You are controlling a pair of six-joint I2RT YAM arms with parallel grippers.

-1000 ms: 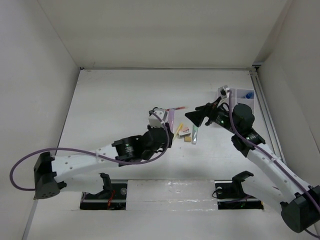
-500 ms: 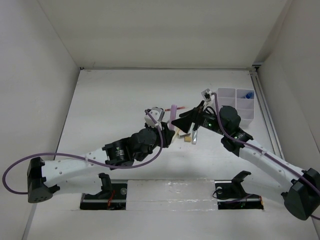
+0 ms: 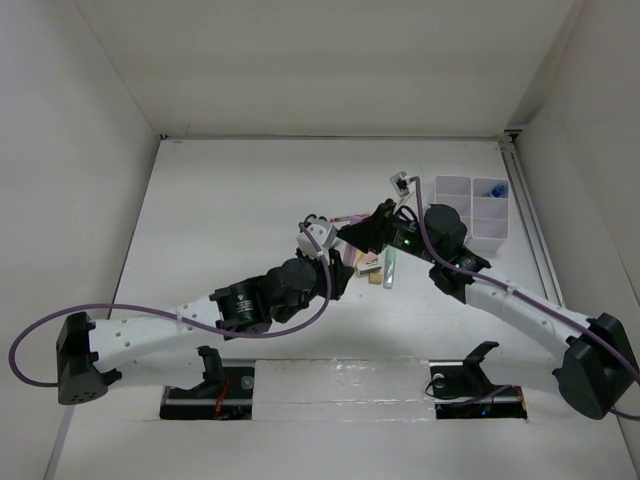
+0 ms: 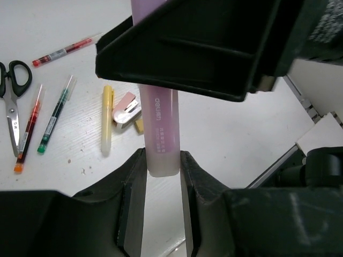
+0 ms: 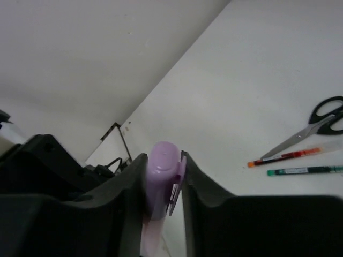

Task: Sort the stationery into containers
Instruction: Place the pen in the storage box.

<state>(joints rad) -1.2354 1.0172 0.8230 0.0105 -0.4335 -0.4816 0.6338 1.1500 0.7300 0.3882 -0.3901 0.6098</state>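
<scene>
A pale pink marker [image 4: 159,134] with a purple cap [image 5: 161,171] is held off the table by both arms. My left gripper [image 4: 162,160] is shut on its lower end. My right gripper [image 5: 162,166] is shut on the capped end, its black body [image 4: 198,48] covering the marker's top in the left wrist view. From above, the two grippers [image 3: 335,265] [image 3: 358,232] meet at mid-table. Below lie black-handled scissors [image 4: 13,101], a red pen [image 4: 61,52], a yellow marker [image 4: 107,120], a white-pink mini stapler and a small yellowish block [image 4: 139,126]. The white organizer box [image 3: 472,212] stands to the right.
An orange-tipped red pen [image 4: 29,128] and a green pen [image 4: 53,120] lie beside the scissors. A light green marker [image 3: 389,268] rests just right of the grippers. White walls close in the table on the left, back and right, with a rail [image 3: 530,220] along the right edge.
My right gripper has swung left from beside the organizer box to the marker and shut on its cap. The left gripper has kept its hold on the marker, shifting only slightly.
</scene>
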